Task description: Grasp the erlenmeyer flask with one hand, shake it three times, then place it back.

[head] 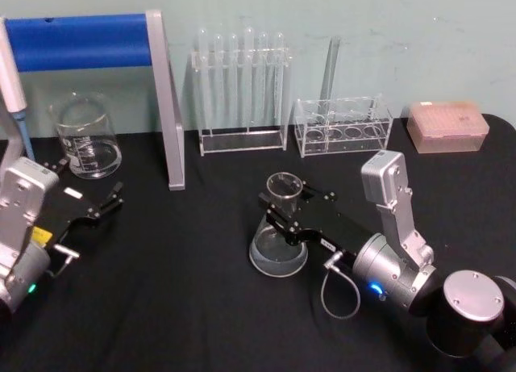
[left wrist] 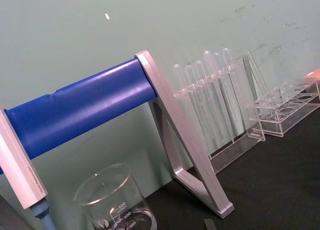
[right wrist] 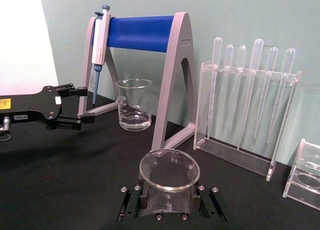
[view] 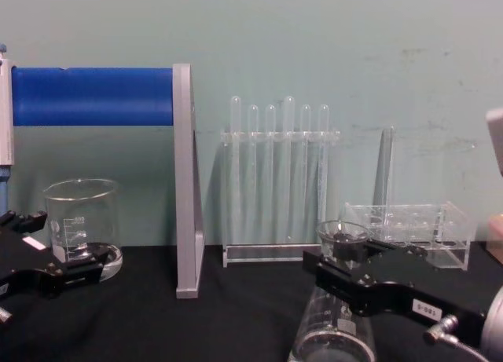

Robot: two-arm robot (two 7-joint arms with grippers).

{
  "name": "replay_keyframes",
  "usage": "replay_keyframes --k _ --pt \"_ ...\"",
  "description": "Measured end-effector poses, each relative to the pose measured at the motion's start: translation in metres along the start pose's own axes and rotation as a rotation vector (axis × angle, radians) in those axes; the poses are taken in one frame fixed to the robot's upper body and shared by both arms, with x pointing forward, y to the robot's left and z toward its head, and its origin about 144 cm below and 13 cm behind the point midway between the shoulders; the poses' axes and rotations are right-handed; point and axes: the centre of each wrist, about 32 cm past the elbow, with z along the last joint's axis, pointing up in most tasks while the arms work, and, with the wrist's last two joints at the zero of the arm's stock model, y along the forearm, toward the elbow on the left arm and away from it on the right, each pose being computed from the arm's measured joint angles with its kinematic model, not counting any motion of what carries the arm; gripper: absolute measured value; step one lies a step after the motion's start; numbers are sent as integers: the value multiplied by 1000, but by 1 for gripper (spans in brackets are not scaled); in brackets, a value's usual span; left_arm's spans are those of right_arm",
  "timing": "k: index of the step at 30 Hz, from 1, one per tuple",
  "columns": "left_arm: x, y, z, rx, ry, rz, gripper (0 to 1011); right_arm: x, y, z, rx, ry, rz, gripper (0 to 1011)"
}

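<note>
Clamping the neck of the flask [head: 278,247] just under its flared rim, the right tool [head: 280,211] reaches in from the robot's right, its black fingers pressed against the glass on both sides. The flask stands upright near the middle of the black tabletop [head: 185,307], in front of the rack of tubes [head: 242,89], with a little clear liquid in its wide base. Whether the base touches the tabletop I cannot tell. The left tool [head: 109,201] hovers at the far left, fingers spread and holding nothing, near the beaker [head: 85,138] by the blue-barred stand [head: 89,41].
</note>
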Motion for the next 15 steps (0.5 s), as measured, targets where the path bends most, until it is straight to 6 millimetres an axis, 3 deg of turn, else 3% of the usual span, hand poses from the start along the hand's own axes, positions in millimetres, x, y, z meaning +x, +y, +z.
replay_keyframes --k 15 --pt "0 0 0 0 0 0 1001 -1 0 0 -3 0 -1 449"
